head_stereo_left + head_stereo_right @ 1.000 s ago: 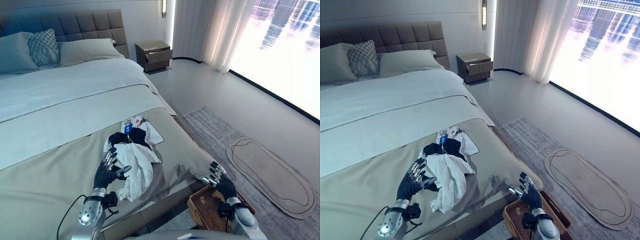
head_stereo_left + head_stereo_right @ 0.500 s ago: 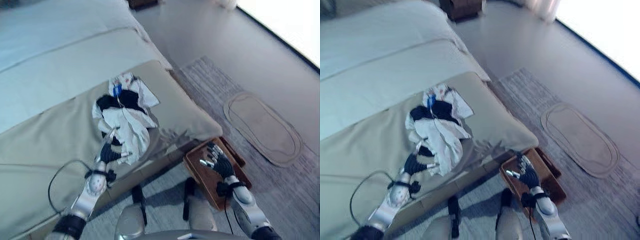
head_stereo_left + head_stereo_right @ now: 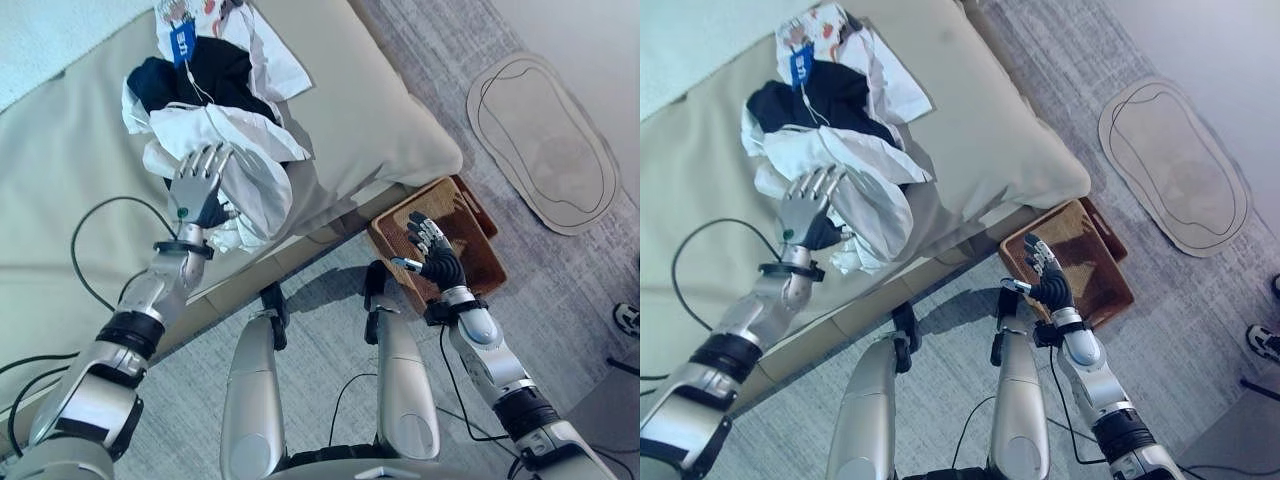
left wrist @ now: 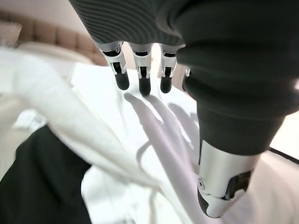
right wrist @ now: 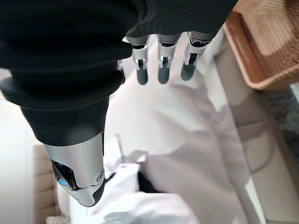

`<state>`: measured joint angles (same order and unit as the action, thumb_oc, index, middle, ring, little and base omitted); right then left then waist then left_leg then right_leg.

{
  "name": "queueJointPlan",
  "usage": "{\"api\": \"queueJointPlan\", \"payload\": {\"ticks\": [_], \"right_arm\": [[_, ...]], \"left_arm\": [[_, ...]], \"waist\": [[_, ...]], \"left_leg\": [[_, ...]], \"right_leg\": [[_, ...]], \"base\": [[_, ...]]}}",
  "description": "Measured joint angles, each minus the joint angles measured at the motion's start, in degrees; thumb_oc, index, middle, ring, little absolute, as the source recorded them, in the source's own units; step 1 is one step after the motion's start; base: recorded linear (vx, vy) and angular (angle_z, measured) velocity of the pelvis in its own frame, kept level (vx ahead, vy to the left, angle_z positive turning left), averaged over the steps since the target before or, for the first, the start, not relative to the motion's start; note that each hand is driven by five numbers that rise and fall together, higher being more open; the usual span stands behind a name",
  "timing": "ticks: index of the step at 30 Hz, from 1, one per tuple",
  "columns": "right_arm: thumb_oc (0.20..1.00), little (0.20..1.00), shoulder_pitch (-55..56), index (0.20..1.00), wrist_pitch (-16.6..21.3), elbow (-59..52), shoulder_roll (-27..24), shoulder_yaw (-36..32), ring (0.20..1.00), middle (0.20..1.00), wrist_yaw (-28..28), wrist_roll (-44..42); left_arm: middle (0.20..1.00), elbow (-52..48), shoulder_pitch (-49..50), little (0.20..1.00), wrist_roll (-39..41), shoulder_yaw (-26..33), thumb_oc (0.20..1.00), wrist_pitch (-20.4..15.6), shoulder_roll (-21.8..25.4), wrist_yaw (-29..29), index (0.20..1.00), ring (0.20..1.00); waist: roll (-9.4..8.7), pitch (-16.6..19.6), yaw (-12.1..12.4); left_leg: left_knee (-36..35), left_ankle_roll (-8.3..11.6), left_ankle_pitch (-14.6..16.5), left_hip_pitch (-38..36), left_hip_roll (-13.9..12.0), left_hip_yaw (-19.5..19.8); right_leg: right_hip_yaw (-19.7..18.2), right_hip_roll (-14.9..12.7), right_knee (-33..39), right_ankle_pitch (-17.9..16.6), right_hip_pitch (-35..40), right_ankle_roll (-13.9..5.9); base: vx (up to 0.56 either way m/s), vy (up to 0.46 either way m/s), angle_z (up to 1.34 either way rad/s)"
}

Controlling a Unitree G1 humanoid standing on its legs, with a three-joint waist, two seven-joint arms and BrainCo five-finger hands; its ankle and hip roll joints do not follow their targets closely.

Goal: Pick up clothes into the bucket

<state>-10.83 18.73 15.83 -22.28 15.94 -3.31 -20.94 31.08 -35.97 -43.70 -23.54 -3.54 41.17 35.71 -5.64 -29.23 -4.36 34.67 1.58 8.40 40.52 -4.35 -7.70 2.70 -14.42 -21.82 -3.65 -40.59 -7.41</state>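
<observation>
Nearest, right hand: lower right of centre in the left eye view, fingers spread and empty, raised over the near edge of the basket.
Basket: brown woven, on the floor against the bed corner, right of centre; looks empty.
Left hand: left of centre, fingers straight and open, held flat above the near edge of the clothes; nothing pinched yet.
Clothes: heaped on the bed in the upper left, white cloth over a dark garment, patterned piece with a blue tag furthest up.
Risk, grip: likely only a top fold caught if fingers close shallow, dark garment left behind.
Risk, carry: loose white cloth could trail and snag on the bed edge, or drop on the floor short of the basket.
Far right: oval rug on the floor.
</observation>
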Motion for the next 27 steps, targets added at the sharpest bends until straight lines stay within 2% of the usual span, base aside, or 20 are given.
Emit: {"api": "queueJointPlan", "payload": {"ticks": [3,7,13,22,23,24,25,26,27], "right_arm": [[1.000,1.000,-1.47,1.000,0.27,-0.47,-0.73,0.37,1.000,1.000,-0.27,-0.04],[1.000,1.000,-1.41,1.000,1.05,-1.28,-1.11,0.36,1.000,1.000,-0.65,-0.58],[1.000,1.000,-2.39,1.000,1.32,-2.28,-1.32,0.23,1.000,1.000,-1.36,-1.11],[1.000,1.000,-4.36,1.000,1.32,-2.03,-1.22,0.21,1.000,1.000,-2.42,-1.01],[1.000,1.000,-4.38,1.000,1.32,-2.02,-1.22,0.21,1.000,1.000,-2.38,-1.01],[1.000,1.000,-4.40,1.000,1.32,-2.02,-1.22,0.21,1.000,1.000,-2.31,-1.01],[1.000,1.000,-4.39,1.000,1.32,-2.02,-1.22,0.21,1.000,1.000,-2.26,-1.01],[1.000,1.000,-4.36,1.000,1.32,-2.02,-1.22,0.21,1.000,1.000,-2.18,-1.02],[1.000,1.000,-4.36,1.000,1.32,-2.02,-1.22,0.21,1.000,1.000,-2.07,-1.03]], "left_arm": [[1.000,2.93,-3.06,1.000,-2.88,-1.88,1.000,2.02,1.86,0.95,1.000,1.000],[1.000,6.31,-5.98,1.000,-4.98,-3.21,1.000,3.75,2.68,1.27,1.000,1.000],[1.000,12.74,-12.95,1.000,-7.34,-10.01,1.000,6.65,3.94,0.92,1.000,1.000],[1.000,15.83,-17.28,1.000,-9.55,-15.18,1.000,6.74,4.07,-3.13,1.000,1.000],[0.846,15.91,-17.50,0.846,-9.57,-15.66,0.846,6.66,4.10,-3.33,0.846,0.846],[0.520,15.96,-17.68,0.520,-9.69,-15.75,0.520,6.46,4.15,-3.80,0.520,0.520],[0.300,15.95,-17.70,0.300,-9.80,-15.75,0.300,6.36,4.16,-3.80,0.300,0.300],[0.200,15.95,-17.87,0.200,-10.74,-15.75,0.200,6.05,4.16,-3.80,0.200,0.200],[0.200,15.93,-18.11,0.200,-11.44,-15.81,0.200,5.73,4.26,-3.80,0.200,0.200]], "waist": [[-0.01,-0.07,-1.47],[-0.01,-0.05,-3.16],[0.00,-0.07,-4.03],[0.01,-0.04,-4.19],[-0.02,0.00,-4.13],[-0.03,0.08,-4.10],[-0.05,0.13,-4.12],[-0.05,0.28,-4.13],[-0.05,0.38,-4.13]], "left_leg": [[3.90,-0.64,1.47,3.76,-0.30,-0.02],[6.10,-0.67,2.59,6.42,-0.55,-0.18],[9.26,-0.94,4.01,11.33,-0.76,-0.34],[10.16,-1.66,4.94,11.44,-0.56,-1.69],[10.17,-1.62,4.95,11.45,-0.52,-1.70],[10.13,-1.64,4.99,11.45,-0.36,-1.72],[10.09,-1.62,4.99,11.45,-0.40,-1.73],[10.08,-1.55,5.03,11.51,-0.44,-1.73],[10.08,-1.48,5.06,11.52,-0.34,-1.73]], "right_leg": [[-1.07,0.01,-3.99,1.16,-4.03,0.10],[-1.85,0.09,-5.69,1.97,-7.06,-0.42],[-2.86,0.24,-8.17,2.21,-11.87,-0.44],[-4.38,0.18,-8.78,2.30,-12.77,-0.55],[-4.40,0.15,-8.79,2.31,-12.80,-0.57],[-4.40,0.11,-8.75,2.34,-12.78,-0.59],[-4.41,0.09,-8.73,2.34,-12.79,-0.59],[-4.42,0.07,-8.71,2.39,-12.84,-0.66],[-4.42,0.07,-8.71,2.39,-12.86,-0.66]], "base": [[-0.03,0.015,-0.05],[-0.01,0.006,-0.04],[0.00,0.010,-0.05],[0.01,0.011,-0.05],[0.00,0.000,0.00],[0.00,0.000,0.00],[0.00,0.000,0.00],[0.00,0.000,0.00],[0.00,0.000,0.00]]}}
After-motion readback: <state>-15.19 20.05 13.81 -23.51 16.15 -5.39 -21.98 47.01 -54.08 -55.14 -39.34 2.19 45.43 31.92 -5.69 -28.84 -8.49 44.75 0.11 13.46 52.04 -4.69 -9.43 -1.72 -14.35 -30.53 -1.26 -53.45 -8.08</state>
